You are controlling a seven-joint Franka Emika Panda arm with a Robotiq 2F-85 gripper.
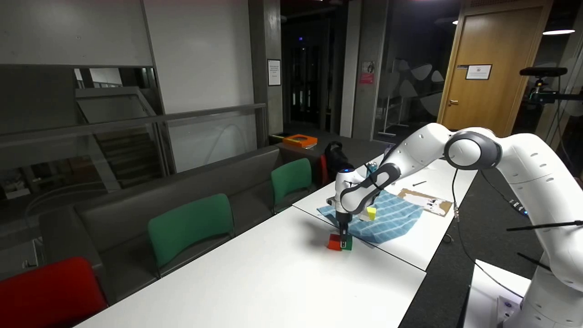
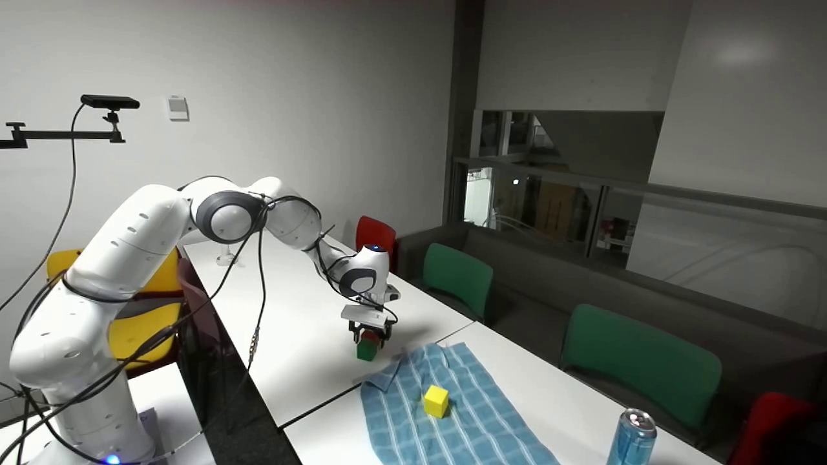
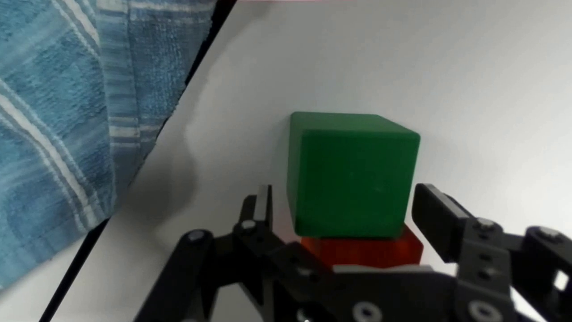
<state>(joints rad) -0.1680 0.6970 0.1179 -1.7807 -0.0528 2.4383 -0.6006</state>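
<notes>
A green cube (image 3: 355, 179) and a red block (image 3: 362, 252) are right beside each other on the white table. In an exterior view the red block (image 1: 334, 242) and green cube (image 1: 348, 243) show on either side of a dark fingertip. My gripper (image 3: 343, 187) is open, pointing down, with one finger on each side of the blocks. In the wrist view a gap shows between the left finger (image 3: 263, 208) and the green cube; a narrower one shows at the right finger (image 3: 440, 219). The gripper's body hides part of the red block. Nothing appears gripped.
A blue striped cloth (image 2: 471, 420) lies close by, across the seam between tables, with a yellow cube (image 2: 436, 401) on it. A blue can (image 2: 633, 440) stands beyond the cloth. Cardboard (image 1: 426, 202) and a thin dark pen-like object (image 1: 419, 183) lie farther along.
</notes>
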